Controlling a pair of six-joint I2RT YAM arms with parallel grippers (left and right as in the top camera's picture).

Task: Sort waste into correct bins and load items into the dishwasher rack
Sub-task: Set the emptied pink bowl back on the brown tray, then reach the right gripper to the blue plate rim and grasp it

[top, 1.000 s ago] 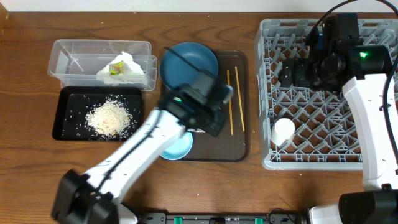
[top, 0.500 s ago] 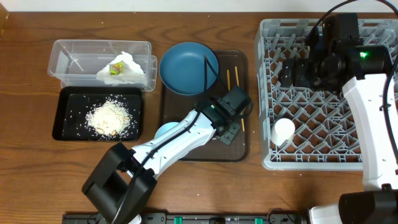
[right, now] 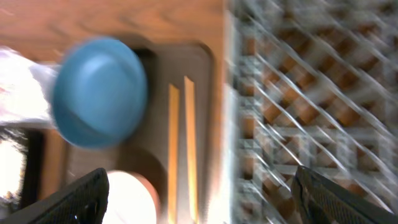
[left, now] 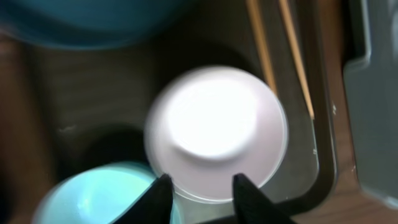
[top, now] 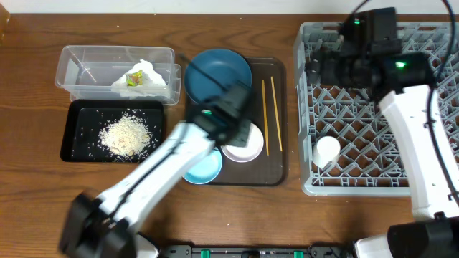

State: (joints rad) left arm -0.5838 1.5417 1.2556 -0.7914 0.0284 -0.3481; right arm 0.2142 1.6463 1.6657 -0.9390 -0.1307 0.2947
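White bowl (left: 214, 134) sits on the tray (top: 275, 168). Left claw (left: 203, 185) hangs over it there, fingers apart, gripping nothing. Right claw (right: 200, 194), spread wide and empty, hovers just beyond the tray's right edge.

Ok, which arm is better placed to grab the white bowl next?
Left. The left gripper hangs directly above the white bowl on the brown tray, jaws open. The right gripper, also open, is over the dishwasher rack, farther away.

We find the light blue bowl (top: 206, 170) partly hidden under the left arm (top: 154, 168); the right wrist view shows the dishwasher rack (right: 298, 93) blurred.
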